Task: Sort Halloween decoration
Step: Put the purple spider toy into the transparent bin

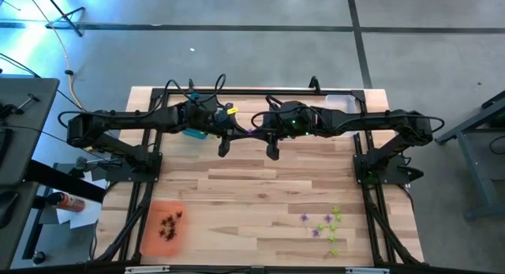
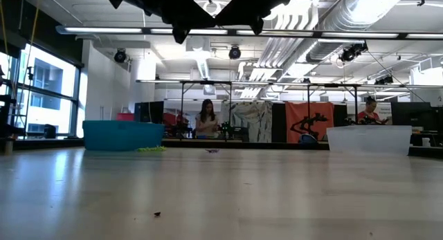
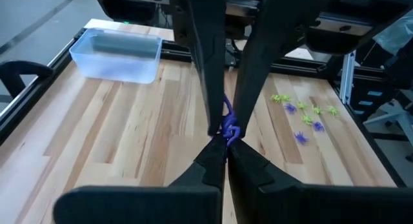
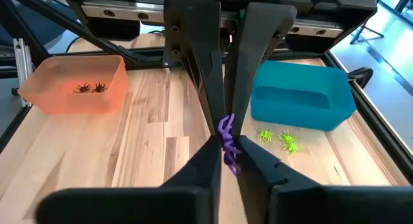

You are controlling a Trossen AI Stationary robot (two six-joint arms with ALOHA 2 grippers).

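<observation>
Handing a purple spiky trinket from one arm to the other, we hold both grippers tip to tip above the middle of the far half of the butcher-block table, and the trinket sits in mid-air between them. The left gripper has its jaws together, pinched on the trinket. The right gripper has its jaws nearly together around the same piece, and we judge its grip not yet proven. To do this step well, we let the right jaws settle fully before the left ones let go, since the trinket is a light, soft-looking plastic piece with thin legs that can slip or snag. We keep both wrists level and part them slowly. The remaining decorations lie sorted by colour: dark spiky trinkets in the translucent orange tray, lime green trinkets on the wood beside the opaque teal bin, and a mixed purple and green cluster loose near the front right corner. A clear tray stands at the far right.
</observation>
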